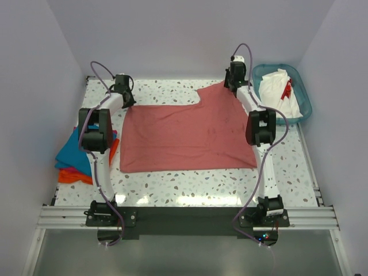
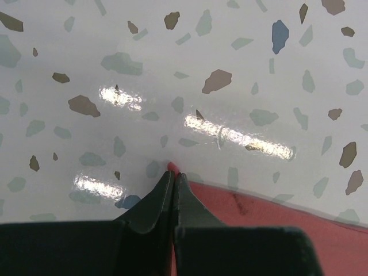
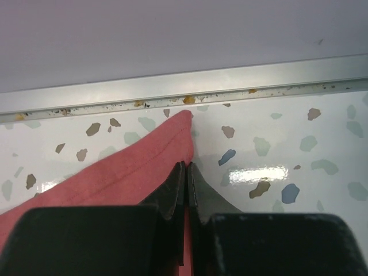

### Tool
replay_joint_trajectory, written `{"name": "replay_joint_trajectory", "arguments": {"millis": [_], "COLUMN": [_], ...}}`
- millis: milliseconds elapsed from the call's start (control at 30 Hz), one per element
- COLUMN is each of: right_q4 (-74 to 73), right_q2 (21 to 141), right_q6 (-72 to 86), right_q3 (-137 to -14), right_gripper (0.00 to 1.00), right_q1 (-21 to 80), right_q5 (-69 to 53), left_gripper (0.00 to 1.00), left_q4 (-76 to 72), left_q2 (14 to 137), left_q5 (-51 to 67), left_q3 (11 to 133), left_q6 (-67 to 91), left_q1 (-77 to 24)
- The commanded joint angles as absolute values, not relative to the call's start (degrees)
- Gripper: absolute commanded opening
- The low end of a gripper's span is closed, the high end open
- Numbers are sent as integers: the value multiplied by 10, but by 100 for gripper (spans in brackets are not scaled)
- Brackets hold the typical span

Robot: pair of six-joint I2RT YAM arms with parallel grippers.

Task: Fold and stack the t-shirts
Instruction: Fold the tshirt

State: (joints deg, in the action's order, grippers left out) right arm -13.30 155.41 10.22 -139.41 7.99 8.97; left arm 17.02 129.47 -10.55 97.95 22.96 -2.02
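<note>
A large salmon-red t-shirt (image 1: 187,135) lies spread flat on the speckled table. My left gripper (image 1: 125,99) is shut on its far left corner; in the left wrist view (image 2: 173,175) a tip of red cloth (image 2: 170,166) pokes out past the jaws. My right gripper (image 1: 233,83) is shut on the far right corner, and the red cloth (image 3: 132,167) shows beside the jaws (image 3: 187,167). A pile of teal and orange t-shirts (image 1: 77,155) lies at the table's left edge. A white t-shirt with a red mark (image 1: 280,94) sits in the basket.
A teal plastic basket (image 1: 305,109) stands at the back right, on the table's corner. A metal rail (image 3: 184,83) runs along the table's far edge just beyond the right gripper. White walls enclose the back and sides.
</note>
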Motion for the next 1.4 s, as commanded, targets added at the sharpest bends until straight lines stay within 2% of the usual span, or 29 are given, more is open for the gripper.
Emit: {"name": "replay_joint_trajectory", "arguments": {"millis": [0, 300, 533, 900, 1367], "right_q4": [-68, -60, -49, -41, -69], "right_q2": [1452, 1358, 1283, 1094, 887], "right_q6": [102, 113, 131, 196, 234], "right_q3": [-1379, -1304, -1167, -913, -699], "right_gripper": [0, 0, 0, 0, 0], "right_q1": [80, 75, 75, 75, 76], "right_q5": [112, 115, 117, 111, 131], "left_gripper": [0, 0, 0, 0, 0], "left_q4": [133, 112, 108, 100, 123], "left_q2": [1245, 1217, 1195, 1100, 983], "left_q5": [-121, -121, -124, -157, -172], "left_q3": [990, 976, 948, 843, 719], "left_q6": [229, 228, 223, 243, 296], "left_q1": [-18, -7, -5, -4, -4]}}
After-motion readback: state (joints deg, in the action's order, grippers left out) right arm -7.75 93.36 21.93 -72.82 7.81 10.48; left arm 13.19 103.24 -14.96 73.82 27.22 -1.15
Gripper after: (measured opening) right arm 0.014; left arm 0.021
